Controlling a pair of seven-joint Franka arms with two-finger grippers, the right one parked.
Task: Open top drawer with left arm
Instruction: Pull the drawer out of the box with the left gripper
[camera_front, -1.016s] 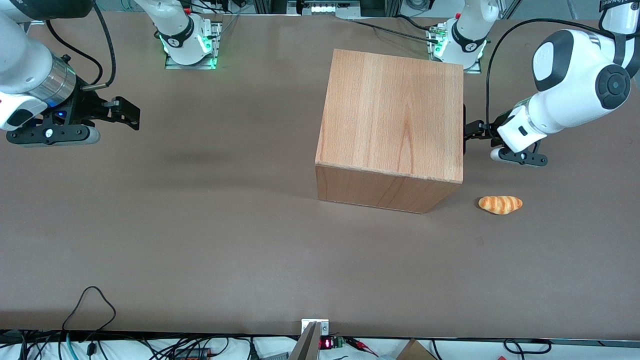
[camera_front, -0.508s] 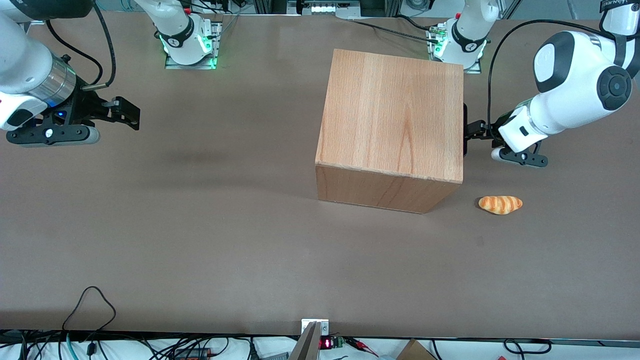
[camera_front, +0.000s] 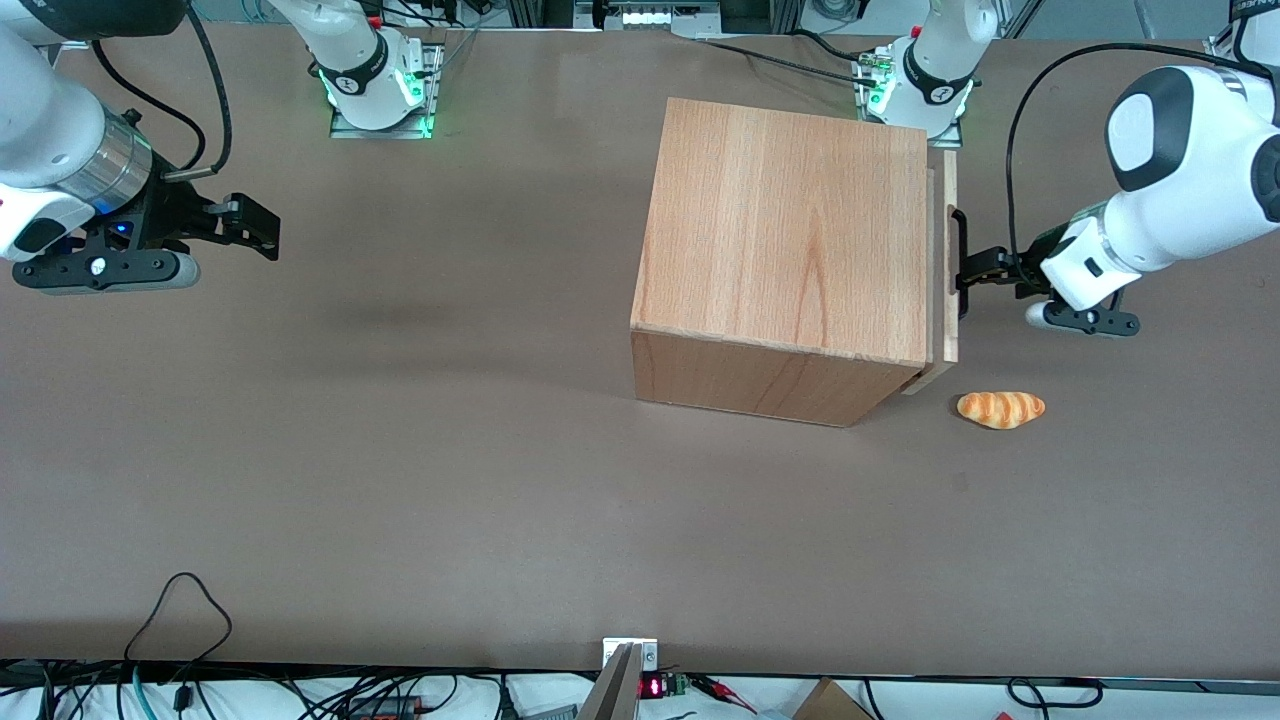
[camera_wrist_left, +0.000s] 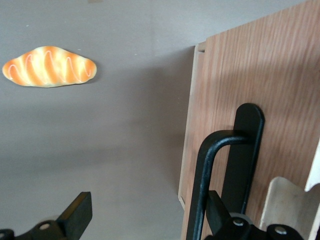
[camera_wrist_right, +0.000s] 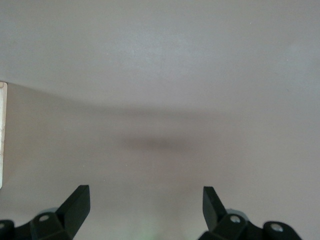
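The top drawer (camera_front: 947, 270) stands a little way out of the wooden cabinet (camera_front: 790, 230), on the cabinet's face toward the working arm's end of the table. Only a narrow strip of its light-wood front panel shows past the cabinet's top edge in the front view. The slim black bar handle (camera_front: 960, 265) runs along that panel; in the wrist view the handle (camera_wrist_left: 220, 175) stands clear of the flat panel (camera_wrist_left: 260, 90), with a gap between bar and wood.

The gripper (camera_front: 985, 272) is at the handle, level with the drawer front. Its fingers are spread apart, not pressed on the bar: in the wrist view one fingertip (camera_wrist_left: 216, 210) sits between the bar and the panel, seemingly hooked on the inner side of the handle, though the contact itself is hard to make out, while the other fingertip (camera_wrist_left: 77, 215) hangs over bare table, well apart from the first.

The left arm (camera_front: 1170, 180) reaches in from the table's end, its white wrist nearly level and pointing at the drawer front, the forearm rising to the big rounded joint above.

A striped orange bread roll (camera_front: 1001, 408) lies on the brown table (camera_front: 400, 480), near the cabinet's corner and nearer to the front camera than the gripper, close to the drawer's lower edge but not touching it.
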